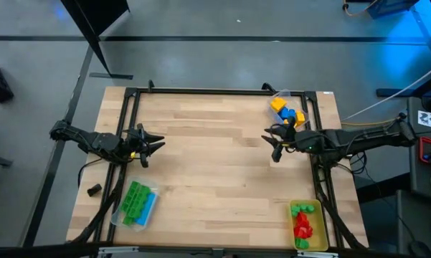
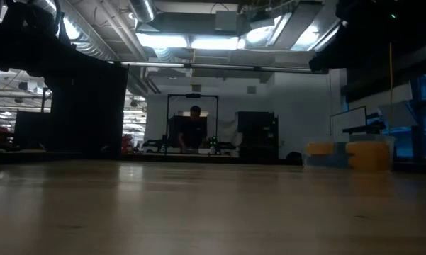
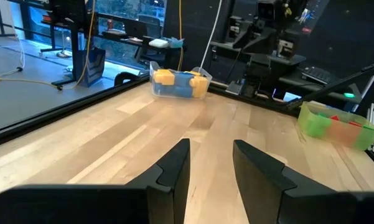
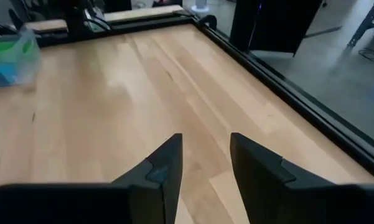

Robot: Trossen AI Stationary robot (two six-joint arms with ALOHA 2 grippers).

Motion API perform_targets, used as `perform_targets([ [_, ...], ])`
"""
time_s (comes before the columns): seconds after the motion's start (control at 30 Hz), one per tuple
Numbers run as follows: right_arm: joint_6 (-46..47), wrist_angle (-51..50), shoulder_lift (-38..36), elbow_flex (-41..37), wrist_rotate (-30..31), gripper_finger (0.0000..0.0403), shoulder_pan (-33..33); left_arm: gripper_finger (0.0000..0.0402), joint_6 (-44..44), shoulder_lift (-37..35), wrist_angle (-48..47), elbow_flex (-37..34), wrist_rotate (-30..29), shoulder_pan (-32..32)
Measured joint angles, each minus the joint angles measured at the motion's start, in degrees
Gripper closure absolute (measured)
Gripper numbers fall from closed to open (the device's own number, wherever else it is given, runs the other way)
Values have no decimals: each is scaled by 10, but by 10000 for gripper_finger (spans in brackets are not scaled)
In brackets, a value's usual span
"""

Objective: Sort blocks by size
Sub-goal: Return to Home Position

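Observation:
The blocks lie in three trays. Green and blue blocks (image 1: 136,202) fill a clear tray at the table's near left. Yellow-orange and blue blocks (image 1: 285,110) lie in a clear tray at the far right. Red and green blocks (image 1: 302,223) lie in the yellow tray (image 1: 310,245) at the near right. My left gripper (image 1: 155,145) is open and empty above the table's left side. My right gripper (image 1: 271,145) is open and empty above the right side, near the far right tray.
Bare wooden tabletop (image 1: 215,165) spreads between the two grippers. A black frame (image 1: 215,92) runs along the table's edges. A small dark object (image 1: 94,190) lies near the left edge. A person (image 2: 193,131) stands far off in the room.

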Motion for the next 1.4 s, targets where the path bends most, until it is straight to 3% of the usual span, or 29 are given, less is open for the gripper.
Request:
perform_targets([
  [0.2,1,40,-73,-65,-1,267,-2,295,0,0,0,0,0,0],
  [0.53,-16,62,-197,-147,-58,267,-2,295,0,0,0,0,0,0],
  [1.13,-17,82,-410,-283,-81,267,-2,295,0,0,0,0,0,0],
  [1.4,-44,111,-439,-293,-68,267,-2,295,0,0,0,0,0,0],
])
